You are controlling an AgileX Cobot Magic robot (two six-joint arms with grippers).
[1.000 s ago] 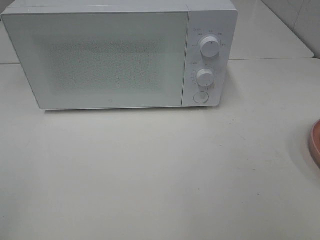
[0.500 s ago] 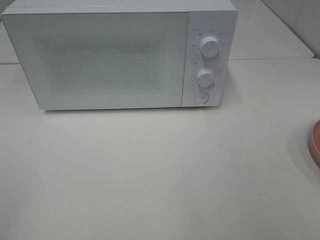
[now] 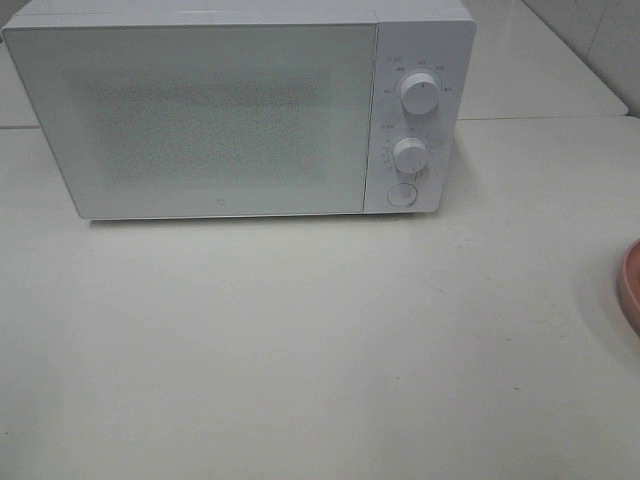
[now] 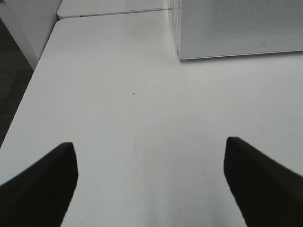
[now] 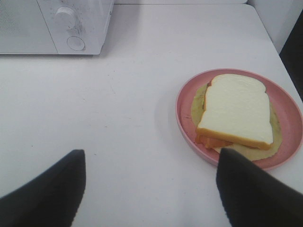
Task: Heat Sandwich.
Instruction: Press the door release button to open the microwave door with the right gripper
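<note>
Bench (image 3: 300, 350) is being occupied by shut microwave (image 3: 200, 110) | sandwich (image 5: 236, 111) being borne by plate (image 5: 185, 127) ahead of right jaws | both jaws being held wide, empty | heating pending

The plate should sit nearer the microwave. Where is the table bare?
Bare: the wide table stretch before the microwave, across to the pink plate at the right edge. Crowded only there, where the plate holds the sandwich.

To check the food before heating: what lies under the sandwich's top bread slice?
An orange layer shows at one edge, and a pale yellowish-green layer sticks out around it, resting on the pink plate. The top bread slice covers the rest, so any lower slice is hidden.
</note>
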